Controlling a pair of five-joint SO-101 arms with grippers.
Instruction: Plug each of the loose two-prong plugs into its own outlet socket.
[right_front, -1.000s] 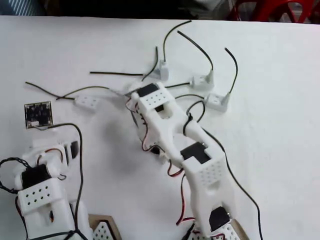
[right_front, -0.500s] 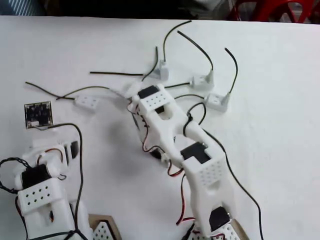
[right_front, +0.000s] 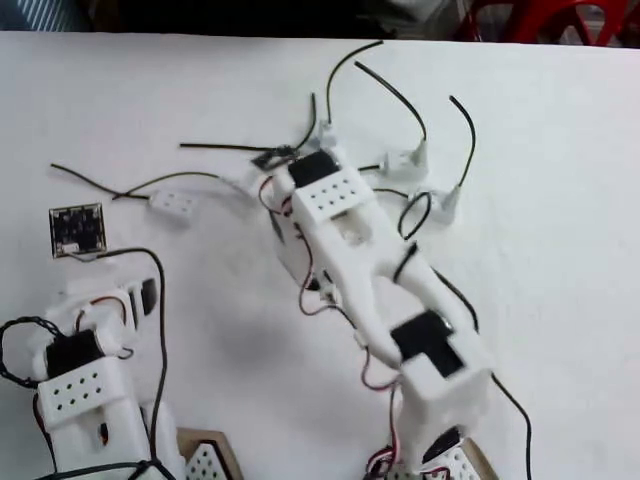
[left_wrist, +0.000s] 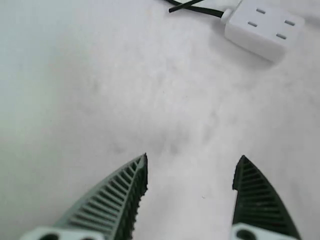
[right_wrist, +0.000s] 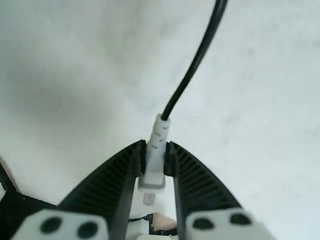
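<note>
My right gripper (right_wrist: 155, 148) is shut on a small white two-prong plug (right_wrist: 154, 155), whose black cord (right_wrist: 197, 60) runs away over the table. From above, that gripper (right_front: 272, 157) sits at the far middle of the table, beside a black cord (right_front: 215, 147). A white outlet block (right_front: 175, 203) lies to its left; its slots face up (left_wrist: 265, 27). My left gripper (left_wrist: 194, 159) hangs open over bare table short of that block. More white outlet blocks lie to the right, each with a black cord.
The small dark circuit board (right_front: 76, 228) at the left is the left arm's wrist camera. Loose black cords (right_front: 395, 90) curl across the far table. The table's far edge (right_front: 200, 33) runs along the top.
The right arm has lifted and its elbow has drawn back to the near right, while its wrist has shifted only slightly. The left arm has kept still.
</note>
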